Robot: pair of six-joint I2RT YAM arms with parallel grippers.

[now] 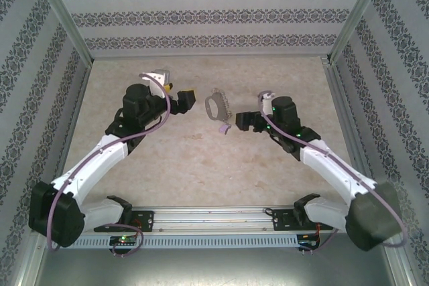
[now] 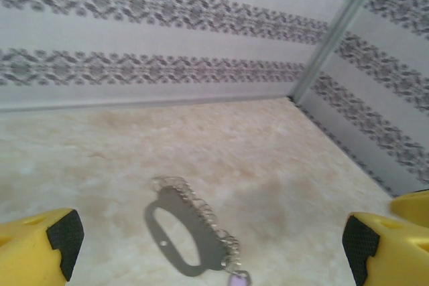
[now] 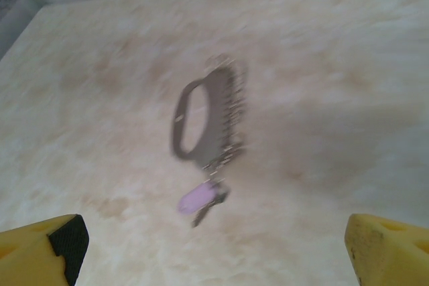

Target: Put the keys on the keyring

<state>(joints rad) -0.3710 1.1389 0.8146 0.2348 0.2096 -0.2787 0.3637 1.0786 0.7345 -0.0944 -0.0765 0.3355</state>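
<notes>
From above you see a beige marbled table [image 1: 201, 172] inside patterned walls [image 1: 201, 15]. The keyring [image 1: 216, 105] lies between the left gripper [image 1: 182, 96] and the right gripper [image 1: 239, 122]. In your left wrist view the fingers [image 2: 40, 246] are spread and hold nothing, and the key [image 2: 236, 279] is cut off at the bottom edge. Your right wrist view is blurred: the fingers [image 3: 47, 249] are released, with the key at the ring's end.

No legible text, label, brand, number or sign on any surface.

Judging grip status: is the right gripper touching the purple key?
Apart. The right wrist view shows the key lying ahead of the open right gripper, with bare table between it and both yellow fingers.
</notes>
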